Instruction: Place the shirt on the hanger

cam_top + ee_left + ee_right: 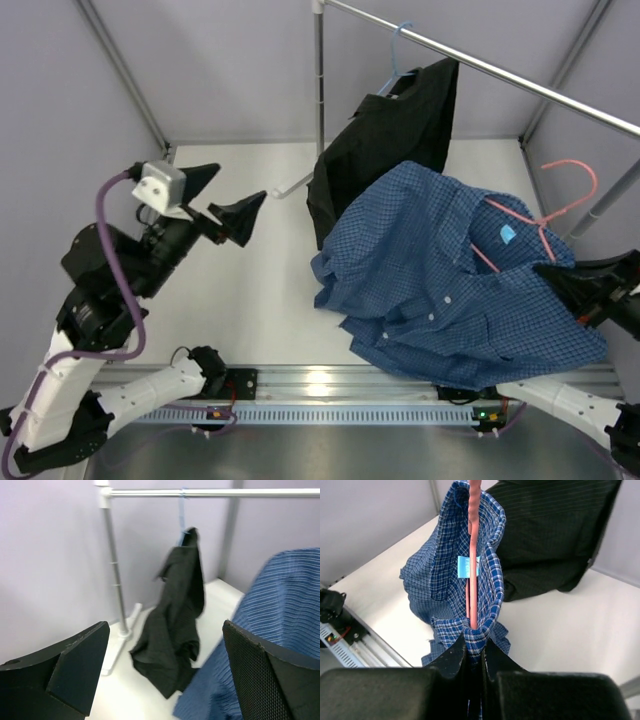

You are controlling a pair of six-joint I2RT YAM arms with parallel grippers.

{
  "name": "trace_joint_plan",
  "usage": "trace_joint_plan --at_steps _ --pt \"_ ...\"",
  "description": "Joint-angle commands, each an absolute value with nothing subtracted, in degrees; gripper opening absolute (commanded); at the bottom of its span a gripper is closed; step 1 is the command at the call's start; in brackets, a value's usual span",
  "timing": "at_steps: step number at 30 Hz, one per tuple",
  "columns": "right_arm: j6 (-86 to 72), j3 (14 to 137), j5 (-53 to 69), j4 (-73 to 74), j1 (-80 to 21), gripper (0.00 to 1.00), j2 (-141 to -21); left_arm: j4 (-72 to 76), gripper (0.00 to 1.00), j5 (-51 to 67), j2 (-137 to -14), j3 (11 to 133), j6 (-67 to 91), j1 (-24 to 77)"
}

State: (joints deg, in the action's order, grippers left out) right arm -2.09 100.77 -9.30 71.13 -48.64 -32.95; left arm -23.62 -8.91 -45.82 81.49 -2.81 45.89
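The blue checked shirt (440, 270) hangs lifted above the table at right centre, its collar open with a light blue label. The pink hanger (545, 215) runs inside the collar, its hook sticking out to the upper right. My right gripper (570, 285) is shut on the shirt's collar fabric and the hanger wire together; in the right wrist view the pink hanger (473, 560) rises from between the pinched shirt fabric (477, 637). My left gripper (228, 205) is open and empty, raised left of the shirt; its view shows the shirt (280, 625) beside its right finger.
A black shirt (385, 140) hangs on a light blue hanger (398, 50) from a metal rail (480, 62) at the back; its hem reaches the table. The rail's upright post (318, 95) stands at centre back. Grey walls enclose the white table (260, 290).
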Motion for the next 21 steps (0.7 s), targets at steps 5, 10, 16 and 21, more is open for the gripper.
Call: trace_joint_plan --at_steps 5,10,16,21 --pt "-12.5 115.7 -30.1 84.5 -54.8 0.0 -35.6 -25.7 0.98 -28.3 -38.5 75.9 -4.9 45.8" --pt "-18.3 112.3 -36.5 86.0 -57.9 0.0 -37.5 -26.9 0.98 -32.1 -36.0 70.5 -2.6 45.8" --pt "-24.5 106.5 -55.6 83.7 -58.6 0.0 -45.7 -27.5 0.98 -31.8 -37.9 62.2 2.4 45.8" --pt "-23.9 111.0 -64.4 77.7 -59.2 0.0 -56.6 -24.6 0.98 -31.7 -40.1 57.4 1.4 44.9"
